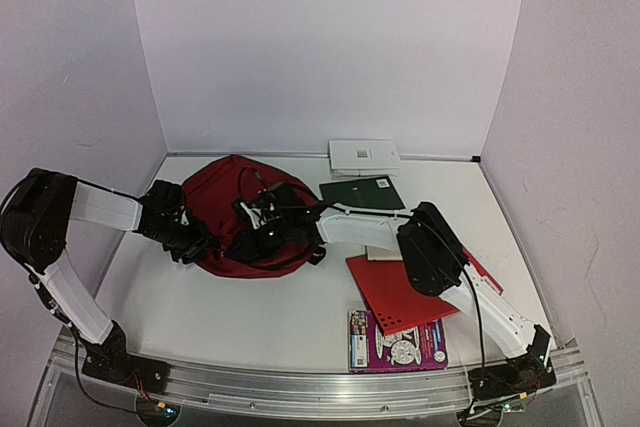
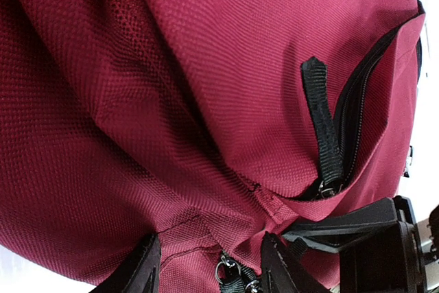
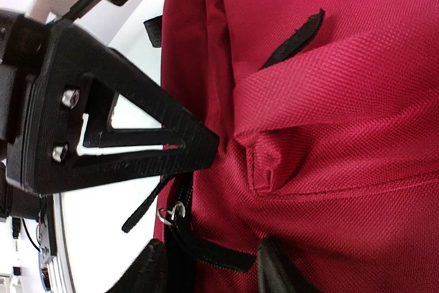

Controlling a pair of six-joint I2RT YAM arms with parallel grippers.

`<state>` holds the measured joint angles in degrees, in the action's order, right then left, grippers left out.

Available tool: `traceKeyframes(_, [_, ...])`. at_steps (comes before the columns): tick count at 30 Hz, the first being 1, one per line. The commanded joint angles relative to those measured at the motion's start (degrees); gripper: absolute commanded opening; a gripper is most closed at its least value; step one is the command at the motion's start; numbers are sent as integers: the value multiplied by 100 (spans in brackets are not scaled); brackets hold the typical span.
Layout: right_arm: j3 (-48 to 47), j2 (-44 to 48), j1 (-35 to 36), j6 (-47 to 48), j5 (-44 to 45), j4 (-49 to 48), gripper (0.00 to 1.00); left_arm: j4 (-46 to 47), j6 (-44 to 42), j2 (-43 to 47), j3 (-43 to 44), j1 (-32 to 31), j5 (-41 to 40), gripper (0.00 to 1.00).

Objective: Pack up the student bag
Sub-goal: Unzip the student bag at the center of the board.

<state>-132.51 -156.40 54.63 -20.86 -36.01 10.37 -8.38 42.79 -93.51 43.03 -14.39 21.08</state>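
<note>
The student bag (image 1: 235,212) is dark red woven fabric with black zippers (image 2: 357,101) and a black pull tab (image 2: 322,125). The left tool (image 2: 206,265) and the right tool (image 3: 212,272) are black, and the arms (image 1: 360,225) are white with black joints. On the white worktop (image 1: 250,317), at the right, are a bright red folder (image 1: 395,297), a nearer purple-bordered book (image 1: 397,340) with black-and-white cartoon drawings, a farther dark green book (image 1: 362,194) with a small white label, and a white box (image 1: 364,157). The walls (image 1: 320,47) are pale lilac.
</note>
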Motion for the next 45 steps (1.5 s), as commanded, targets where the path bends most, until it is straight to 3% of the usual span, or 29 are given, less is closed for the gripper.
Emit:
traceKeyframes(1, [-182, -134, 9, -112, -65, -96, 36, -176, 73, -54, -168, -14, 76, 50])
traceKeyframes(10, [26, 189, -10, -102, 51, -114, 0, -229, 85, -149, -131, -12, 22, 48])
traceKeyframes(25, [1999, 1909, -52, 566, 367, -114, 0, -512, 270, -281, -19, 169, -437, 42])
traceKeyframes(38, [3750, 2832, -598, 1111, 568, -120, 0, -711, -25, 78, 18, 596, -388, 36])
traceKeyframes(42, [3607, 2715, -438, 835, 242, -240, 0, -774, -270, 523, 100, 521, -308, 44])
traceKeyframes(45, [3330, 2565, -221, 757, 147, -314, 0, -1044, -259, 1062, 200, 44, -644, 54])
